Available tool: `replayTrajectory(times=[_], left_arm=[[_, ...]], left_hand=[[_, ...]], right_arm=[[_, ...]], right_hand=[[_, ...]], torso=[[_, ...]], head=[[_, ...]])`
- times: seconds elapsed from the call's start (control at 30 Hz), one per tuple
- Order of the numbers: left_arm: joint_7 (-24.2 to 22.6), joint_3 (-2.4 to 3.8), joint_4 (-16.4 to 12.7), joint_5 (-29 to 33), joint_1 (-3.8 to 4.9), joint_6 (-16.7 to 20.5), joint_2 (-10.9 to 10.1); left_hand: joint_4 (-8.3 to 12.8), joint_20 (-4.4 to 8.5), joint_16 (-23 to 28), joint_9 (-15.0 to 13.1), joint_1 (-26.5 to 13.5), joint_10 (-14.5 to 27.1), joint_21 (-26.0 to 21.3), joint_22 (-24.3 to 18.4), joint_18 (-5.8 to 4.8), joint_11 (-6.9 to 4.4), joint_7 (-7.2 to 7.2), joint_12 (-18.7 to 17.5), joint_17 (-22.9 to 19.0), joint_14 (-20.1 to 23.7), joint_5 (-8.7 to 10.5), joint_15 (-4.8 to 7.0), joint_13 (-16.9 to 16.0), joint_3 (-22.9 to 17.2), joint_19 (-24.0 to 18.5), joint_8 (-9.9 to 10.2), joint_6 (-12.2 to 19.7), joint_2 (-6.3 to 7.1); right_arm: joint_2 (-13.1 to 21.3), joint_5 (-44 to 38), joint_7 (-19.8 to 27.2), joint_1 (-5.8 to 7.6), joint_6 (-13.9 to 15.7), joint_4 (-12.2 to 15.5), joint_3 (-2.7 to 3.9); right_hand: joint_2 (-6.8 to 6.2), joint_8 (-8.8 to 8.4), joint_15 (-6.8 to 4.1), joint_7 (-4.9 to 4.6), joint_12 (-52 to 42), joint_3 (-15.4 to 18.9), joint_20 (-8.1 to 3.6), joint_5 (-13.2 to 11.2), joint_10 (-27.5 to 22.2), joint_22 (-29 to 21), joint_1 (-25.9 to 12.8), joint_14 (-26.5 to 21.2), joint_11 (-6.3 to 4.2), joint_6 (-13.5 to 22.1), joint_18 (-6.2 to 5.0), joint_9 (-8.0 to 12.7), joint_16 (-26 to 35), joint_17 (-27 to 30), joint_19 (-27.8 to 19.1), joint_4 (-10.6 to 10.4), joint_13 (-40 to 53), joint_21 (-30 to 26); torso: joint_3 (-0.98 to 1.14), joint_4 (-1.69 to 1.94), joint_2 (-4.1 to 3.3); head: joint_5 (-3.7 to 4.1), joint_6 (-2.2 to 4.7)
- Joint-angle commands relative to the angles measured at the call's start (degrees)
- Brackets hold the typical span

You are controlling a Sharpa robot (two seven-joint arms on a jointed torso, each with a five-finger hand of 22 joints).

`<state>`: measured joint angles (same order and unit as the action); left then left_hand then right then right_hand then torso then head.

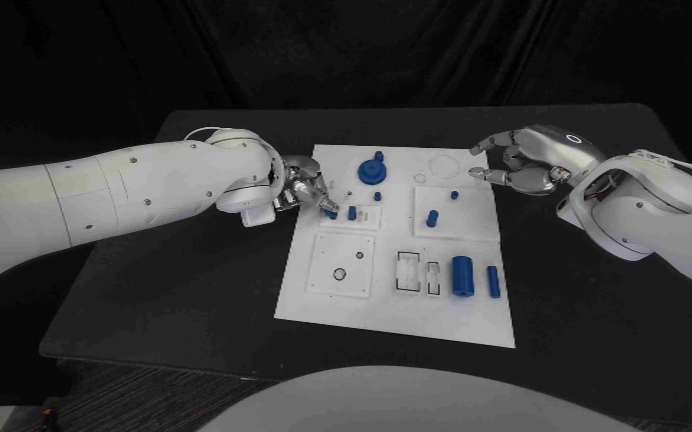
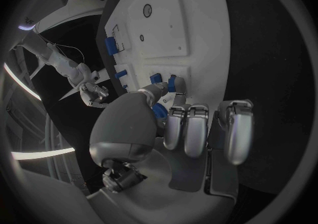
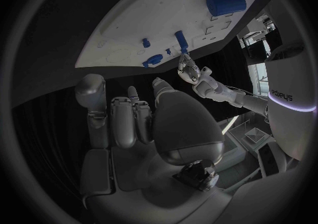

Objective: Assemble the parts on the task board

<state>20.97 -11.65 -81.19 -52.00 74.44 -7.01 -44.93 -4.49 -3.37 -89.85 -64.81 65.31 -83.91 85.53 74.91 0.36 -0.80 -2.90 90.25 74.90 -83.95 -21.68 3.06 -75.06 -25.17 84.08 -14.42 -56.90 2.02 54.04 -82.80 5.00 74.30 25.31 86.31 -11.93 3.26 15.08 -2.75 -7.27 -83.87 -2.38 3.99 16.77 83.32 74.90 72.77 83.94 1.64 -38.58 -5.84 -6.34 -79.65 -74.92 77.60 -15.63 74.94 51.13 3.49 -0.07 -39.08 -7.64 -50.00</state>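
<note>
The white task board (image 1: 325, 297) lies in the middle of the black table. On it stand a blue knob (image 1: 372, 167), small blue pegs (image 1: 431, 218) and two blue cylinders (image 1: 462, 274). My left hand (image 1: 307, 192) is over the board's left edge. Its thumb and a finger pinch a small blue part (image 2: 159, 111) beside a peg (image 1: 351, 213) on a small white plate. My right hand (image 1: 516, 165) hovers at the board's far right corner. Its fingers are curled in and hold nothing. The right wrist view shows the board (image 3: 132, 27) and the cylinders (image 3: 225, 3) from the side.
A square plate with a small ring (image 1: 339, 274) and a framed slot (image 1: 411, 270) take up the board's near half. Round outlines (image 1: 440, 165) are marked at the far right corner. Bare black table (image 1: 173, 292) surrounds the board, and a dark curtain hangs behind.
</note>
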Motion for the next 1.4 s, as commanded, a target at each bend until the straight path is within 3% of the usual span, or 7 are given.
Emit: replayTrajectory(times=[0.03,0.2,0.3,0.37,0.5,0.97,1.4], left_arm=[[1.34,-0.53,0.01,-0.08,-0.84,-2.07,0.13],[1.47,-0.53,0.08,-0.08,-0.88,-2.01,0.17],[1.6,-0.53,0.09,-0.08,-0.9,-1.97,0.19],[1.67,-0.53,0.09,-0.08,-0.91,-1.96,0.19],[1.79,-0.53,0.11,-0.08,-0.93,-1.88,0.17],[0.92,-0.53,0.15,-0.08,-0.96,-0.89,0.25],[-0.41,-0.51,-0.16,-0.08,-0.95,0.75,0.26]], left_hand=[[-0.2,-0.06,-0.15,-0.03,-0.61,-6.09,-0.31,13.17,1.08,0.09,0.15,-0.25,15.1,-6.05,3.25,0.01,-14.94,-0.24,1.3,0.61,0.36,-0.32],[-3.13,-0.47,-0.15,1.49,-3.34,-6.09,-0.64,13.06,1.15,0.68,-0.5,-0.25,15.1,-6.05,10.78,-0.47,-14.94,3.5,1.01,2.65,0.62,-0.47],[-4.72,-0.65,-0.15,2.29,-4.79,-6.09,-0.69,13.04,1.17,0.92,-0.82,-0.25,15.1,-6.05,12.7,-0.72,-14.94,6.0,0.97,3.39,0.19,-0.12],[-6.29,-0.85,-0.15,2.82,-6.32,-6.09,-0.72,13.04,1.18,1.11,-1.05,-0.25,15.1,-6.05,15.71,-0.9,-14.94,8.4,0.95,3.94,-0.11,0.08],[-8.09,-1.04,-0.15,3.15,-7.82,-6.09,-0.78,13.02,1.2,1.27,-1.17,-0.25,15.1,-6.05,18.17,-1.04,-14.94,11.47,0.92,4.37,-0.48,-0.03],[-9.94,-1.04,-0.15,1.47,-8.21,-6.09,-0.67,13.07,1.18,1.09,-0.86,-0.25,15.1,-6.05,18.26,-0.95,-14.94,14.66,1.06,2.73,-1.04,-1.16],[-10.89,-0.58,-0.15,-3.95,-6.34,-6.09,-0.48,13.14,1.13,0.5,-0.16,-0.25,15.1,-6.05,17.25,-0.45,-14.94,17.18,1.26,-2.1,-0.38,-3.01]], right_arm=[[0.06,-0.03,-0.8,-0.13,-0.28,0.0,0.04],[0.06,-0.03,-0.8,-0.14,-0.29,-0.02,0.04],[0.07,-0.03,-0.79,-0.15,-0.29,-0.03,0.04],[0.06,-0.03,-0.78,-0.16,-0.3,-0.03,0.04],[0.06,-0.03,-0.76,-0.17,-0.3,-0.05,0.04],[0.03,-0.03,-0.77,-0.21,-0.33,-0.08,0.04],[0.08,-0.03,-0.98,-0.21,-0.3,-0.01,0.04]], right_hand=[[-0.14,-0.12,0.42,0.0,0.19,-0.11,-0.07,0.26,-0.27,4.49,0.61,2.52,-0.15,-0.27,-1.16,0.05,0.07,-4.27,-0.14,0.31,7.15,-0.2],[-0.19,-0.13,0.43,0.0,0.21,-0.12,-0.07,0.56,-0.29,4.52,0.69,2.51,-0.14,-0.3,-1.15,0.11,0.11,-4.22,-0.11,0.35,7.11,-0.19],[-0.19,-0.13,0.43,0.0,0.21,-0.12,-0.07,0.56,-0.29,4.52,0.69,2.51,-0.14,-0.3,-1.15,0.11,0.11,-4.22,-0.11,0.35,7.11,-0.19],[-0.21,-0.14,0.43,0.0,0.18,-0.12,-0.07,0.68,-0.26,4.51,0.72,2.51,-0.14,-0.31,-1.16,0.13,0.11,-4.23,-0.12,0.36,7.15,-0.26],[-0.21,-0.14,0.43,0.0,0.18,-0.12,-0.07,0.68,-0.26,4.51,0.72,2.51,-0.14,-0.31,-1.16,0.13,0.11,-4.23,-0.12,0.36,7.15,-0.26],[-0.23,-0.15,0.43,-0.01,0.2,-0.16,-0.07,0.99,-0.27,4.52,0.81,2.51,-0.14,-0.35,-1.16,0.19,0.11,-4.23,-0.11,0.4,7.12,-0.29],[-0.19,-0.16,0.43,-0.01,0.23,-0.23,-0.07,1.22,-0.3,4.49,0.93,2.5,-0.13,-0.38,-1.18,0.23,0.15,-4.18,-0.14,0.45,7.07,-0.47]], torso=[[-0.02,-0.01,0.0],[-0.02,-0.04,-0.01],[0.01,-0.01,0.01],[0.02,-0.01,0.0],[0.0,-0.01,-0.02],[0.0,-0.01,0.0],[0.02,-0.01,-0.01]], head=[[-0.02,0.0],[-0.11,0.0],[-0.09,0.0],[-0.1,0.0],[-0.08,0.0],[-0.24,0.0],[-0.21,0.0]])
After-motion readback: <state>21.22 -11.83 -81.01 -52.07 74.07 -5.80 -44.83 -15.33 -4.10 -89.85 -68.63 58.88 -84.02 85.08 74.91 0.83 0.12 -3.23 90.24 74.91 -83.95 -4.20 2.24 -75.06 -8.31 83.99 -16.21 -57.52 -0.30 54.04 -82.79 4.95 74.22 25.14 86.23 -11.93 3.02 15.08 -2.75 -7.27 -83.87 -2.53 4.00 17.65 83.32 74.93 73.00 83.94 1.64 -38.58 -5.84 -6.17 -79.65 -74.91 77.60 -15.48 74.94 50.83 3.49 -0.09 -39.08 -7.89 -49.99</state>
